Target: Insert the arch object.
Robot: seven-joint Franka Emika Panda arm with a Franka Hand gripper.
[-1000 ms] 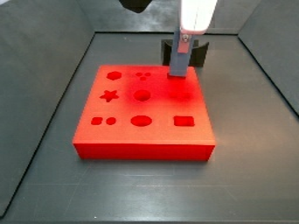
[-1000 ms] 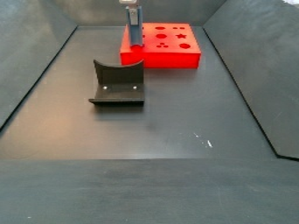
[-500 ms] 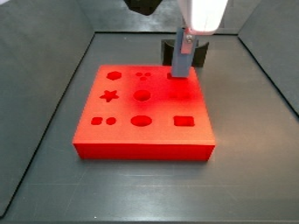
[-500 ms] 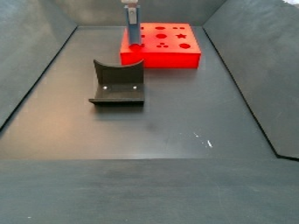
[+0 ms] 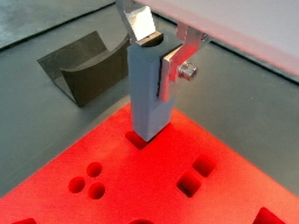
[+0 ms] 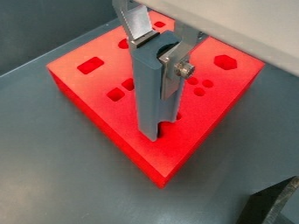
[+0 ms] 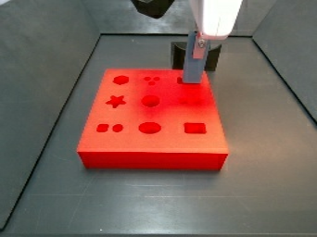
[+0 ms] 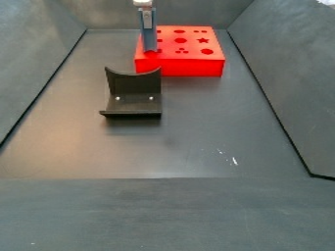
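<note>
The arch object [image 5: 149,92] is held upright, clamped in the closed hand [image 5: 162,45], its lower end just above a hole at the red board's [image 6: 117,122] corner. If tilted or twisted, jamming on the hole's rim is risked.

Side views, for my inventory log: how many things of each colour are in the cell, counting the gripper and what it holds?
Red: 1, the board.
Grey: 1, the arch object, its lower end at a hole in the board.
Dark: 1, the fixture.
Silver: 1, the gripper, shut on the arch object.
Total: 4.
</note>
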